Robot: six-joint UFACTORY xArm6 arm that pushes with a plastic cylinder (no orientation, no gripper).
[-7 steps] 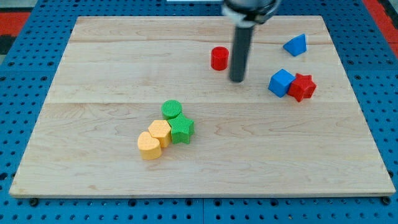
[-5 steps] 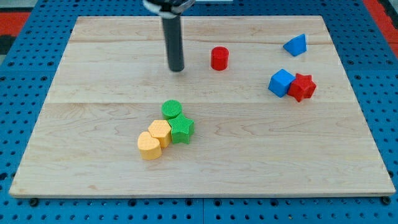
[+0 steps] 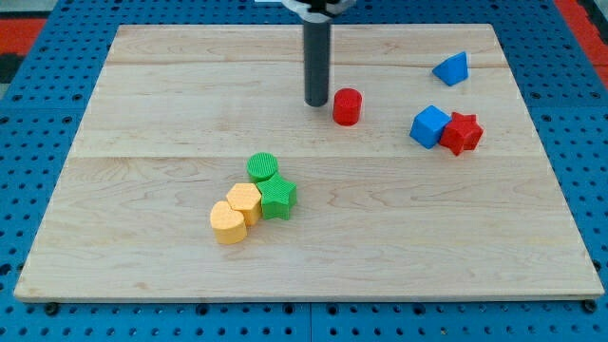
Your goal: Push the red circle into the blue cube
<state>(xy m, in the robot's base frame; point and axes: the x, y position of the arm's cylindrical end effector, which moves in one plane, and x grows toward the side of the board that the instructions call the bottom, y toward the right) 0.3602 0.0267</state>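
A: Where's the red circle [image 3: 348, 106]?

B: On the upper middle of the tabletop [image 3: 142, 85], a short upright cylinder. My tip [image 3: 315, 103] sits just at its left side, close enough that I can't tell whether there's a sliver of gap or contact.

A: And the blue cube [image 3: 430, 125]?

B: To the view's right of the circle and a little lower, apart from it, with bare wood between. A red star [image 3: 462, 133] touches the cube's far right side.

A: Jaws?

B: There are none. The arm ends in a plain dark rod, so nothing opens or clamps; all I can do is shove.

A: How will the circle behave?

B: I'd judge it light and stiff, likely hard plastic, and the smooth wood should let it slide easily. Being round, it will tend to roll off the tip and slip sideways if I press off-centre.

A: So where do you bear on it?

B: On its wall at the point directly opposite the cube, which is the upper left, pushing through its centre toward the lower right. From where the tip stands, it looks about right for that line.

A: Anything else around?

B: A blue wedge [image 3: 452, 68] at upper right, and a cluster of two green and two yellow blocks [image 3: 253, 197] at lower left, both well clear.
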